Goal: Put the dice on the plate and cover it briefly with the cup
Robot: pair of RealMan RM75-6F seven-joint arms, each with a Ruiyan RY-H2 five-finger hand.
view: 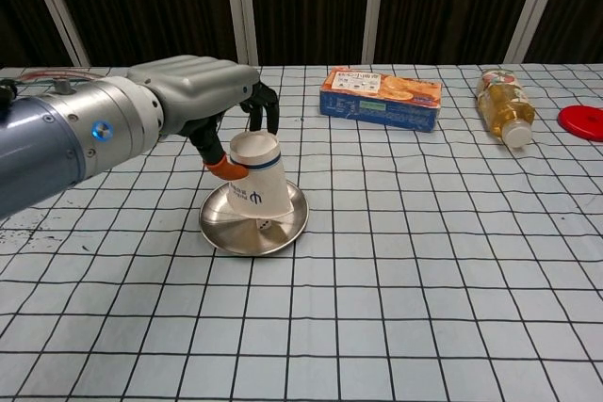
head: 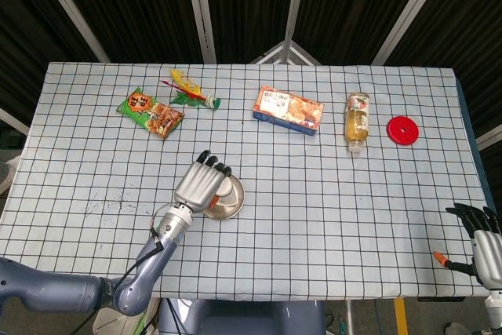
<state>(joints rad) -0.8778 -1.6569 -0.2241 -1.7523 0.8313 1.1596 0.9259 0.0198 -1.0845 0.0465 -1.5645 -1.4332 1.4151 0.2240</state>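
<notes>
A: Where is the dice (view: 267,224) sitting?

B: It is lying on the plate (view: 290,229), peeking out under the near rim of the cup (view: 258,177), which is hanging upside down and tilted just above it.

A: Who is holding the cup?

B: The left hand (view: 203,91) is gripping it from the left, thumb on its left side and fingers curling over the far side. In the head view that left hand (head: 200,185) is covering only the left part of the plate (head: 234,203).

A: And the other hand?

B: The right hand (head: 484,245) is held above the near right corner of the table (head: 329,194), fingers spread and holding nothing.

A: What is lying farther back?

B: A snack bag (head: 150,112) at far left, a biscuit box (view: 381,98), a bottle (view: 502,107) and a red lid (view: 581,121) toward the right.
</notes>
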